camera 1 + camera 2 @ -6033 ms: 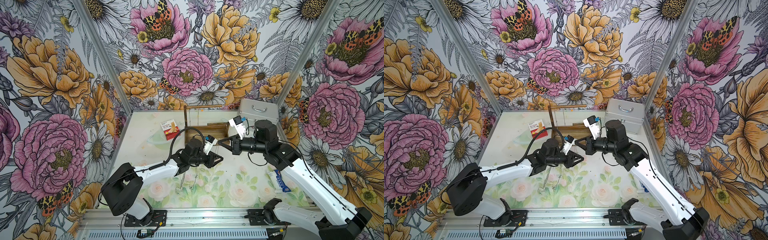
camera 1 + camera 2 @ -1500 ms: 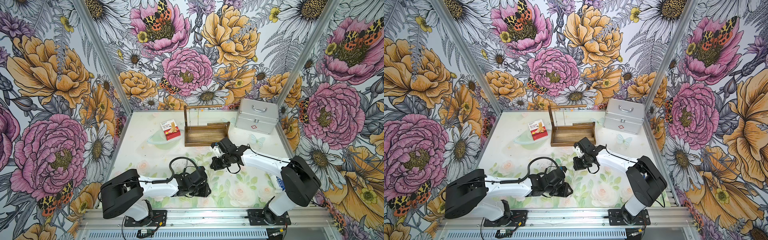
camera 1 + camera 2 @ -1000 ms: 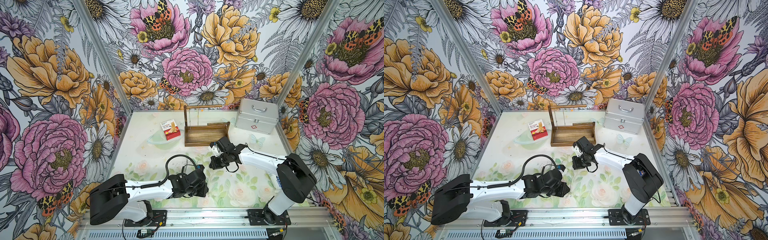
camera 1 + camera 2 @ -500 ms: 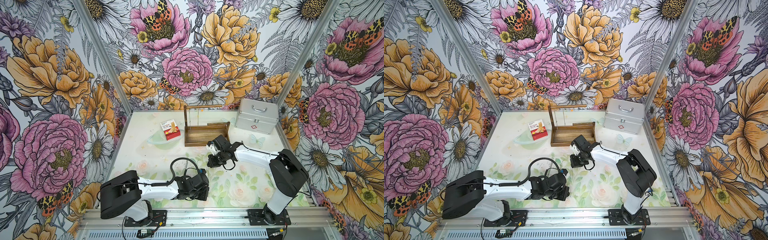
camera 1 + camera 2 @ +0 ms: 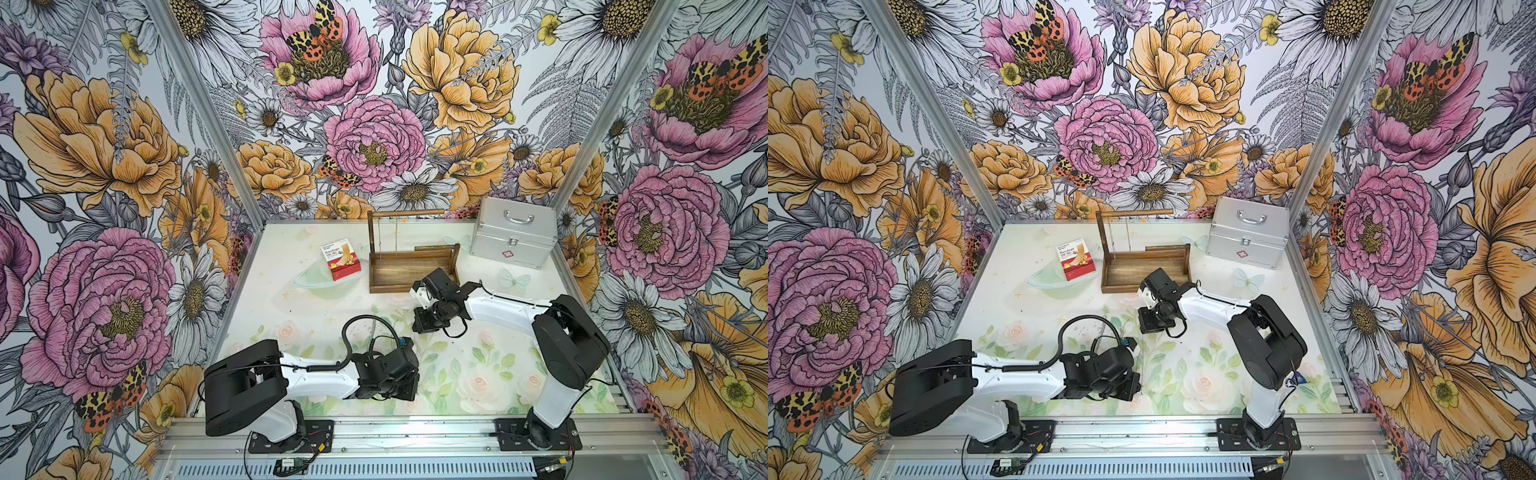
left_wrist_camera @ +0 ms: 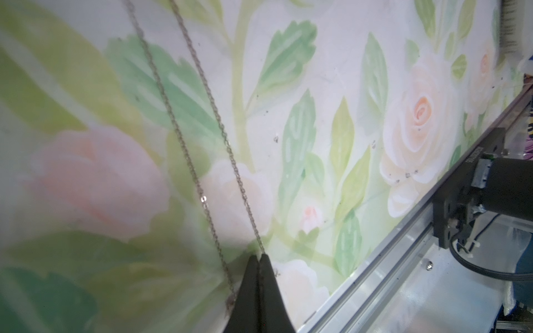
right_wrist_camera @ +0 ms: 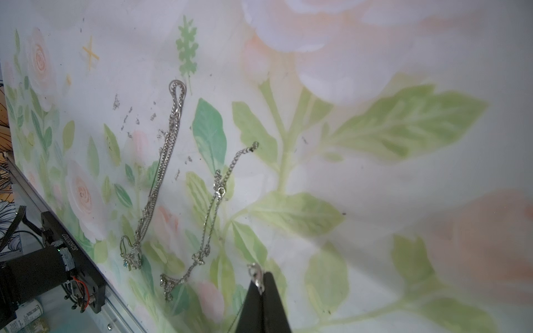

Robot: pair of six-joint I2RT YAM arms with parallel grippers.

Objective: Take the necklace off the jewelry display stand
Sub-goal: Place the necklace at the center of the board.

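The dark wooden jewelry display stand (image 5: 409, 272) (image 5: 1142, 270) stands at the back centre, with thin chains hanging from its top rod (image 5: 405, 213). A thin silver necklace (image 6: 244, 199) is away from the stand, stretched low over the floral table between my two grippers. My left gripper (image 6: 259, 256) (image 5: 409, 388) is near the front rail and shut on the chain. A second strand runs past beside its fingers. My right gripper (image 7: 261, 278) (image 5: 424, 326) is in front of the stand's tray and shut on the necklace's clasp (image 7: 255, 272).
Two more silver chains (image 7: 170, 138) (image 7: 215, 199) lie loose on the table near the front rail (image 5: 374, 424). A silver metal case (image 5: 513, 232) stands at the back right. A red box (image 5: 340, 259) rests on the table left of the stand.
Both grippers have come down from beside the stand to the table. Over the last second the left jaws closed fully and moved slightly toward the front rail, while the right gripper barely moved.
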